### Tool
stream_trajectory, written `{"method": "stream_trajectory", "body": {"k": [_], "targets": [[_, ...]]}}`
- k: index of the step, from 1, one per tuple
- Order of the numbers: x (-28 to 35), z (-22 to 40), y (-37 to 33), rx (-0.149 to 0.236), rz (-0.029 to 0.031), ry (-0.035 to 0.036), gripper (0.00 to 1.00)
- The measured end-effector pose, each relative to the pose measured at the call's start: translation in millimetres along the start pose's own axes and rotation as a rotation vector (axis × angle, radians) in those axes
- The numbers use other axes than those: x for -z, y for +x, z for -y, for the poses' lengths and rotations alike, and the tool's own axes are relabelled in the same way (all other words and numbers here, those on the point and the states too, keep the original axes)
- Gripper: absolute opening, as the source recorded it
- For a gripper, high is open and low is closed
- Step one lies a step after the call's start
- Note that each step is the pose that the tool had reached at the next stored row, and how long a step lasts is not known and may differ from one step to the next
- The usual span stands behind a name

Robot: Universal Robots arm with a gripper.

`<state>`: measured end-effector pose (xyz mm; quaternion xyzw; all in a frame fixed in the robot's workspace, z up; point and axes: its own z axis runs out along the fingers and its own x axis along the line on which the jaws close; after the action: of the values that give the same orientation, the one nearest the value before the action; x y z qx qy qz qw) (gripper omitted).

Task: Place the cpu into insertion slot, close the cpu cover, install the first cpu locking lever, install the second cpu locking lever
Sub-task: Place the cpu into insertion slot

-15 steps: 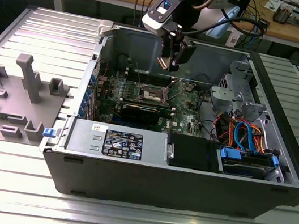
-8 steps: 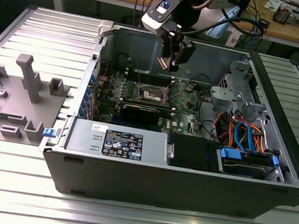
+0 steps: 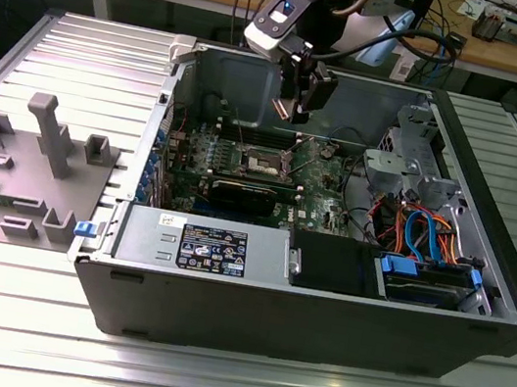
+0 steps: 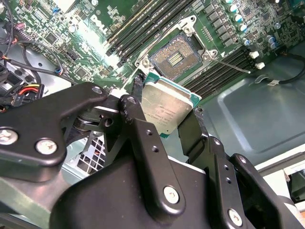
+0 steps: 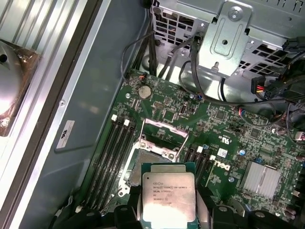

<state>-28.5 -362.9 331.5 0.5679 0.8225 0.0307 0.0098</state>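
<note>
- The cpu (image 4: 167,106) (image 5: 168,198), pale metal face up on a green carrier, sits between the two black jaws; one presses on each of two opposite edges, so they are closed on the chip.
- In the second wrist view the insertion slot (image 4: 175,56) lies open just beyond the chip, its dark contact field bare; the chip is off it, not seated.
- In the first wrist view the chip overlaps the near edge of the slot (image 5: 145,162), and the cpu cover (image 5: 164,130) stands raised at its far side.
- Long black memory slots (image 5: 112,157) run beside the socket on the green motherboard (image 5: 224,119).
- In the exterior view the arm (image 3: 307,23) reaches down into the open computer case (image 3: 318,313), which rests on the ribbed metal desk (image 3: 67,32).
</note>
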Motion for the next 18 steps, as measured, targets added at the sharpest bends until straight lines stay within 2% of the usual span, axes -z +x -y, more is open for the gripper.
{"method": "stream_trajectory", "body": {"k": [18], "targets": [[0.0,0.0,0.0,-0.026,0.0016,-0.0005,0.54]]}}
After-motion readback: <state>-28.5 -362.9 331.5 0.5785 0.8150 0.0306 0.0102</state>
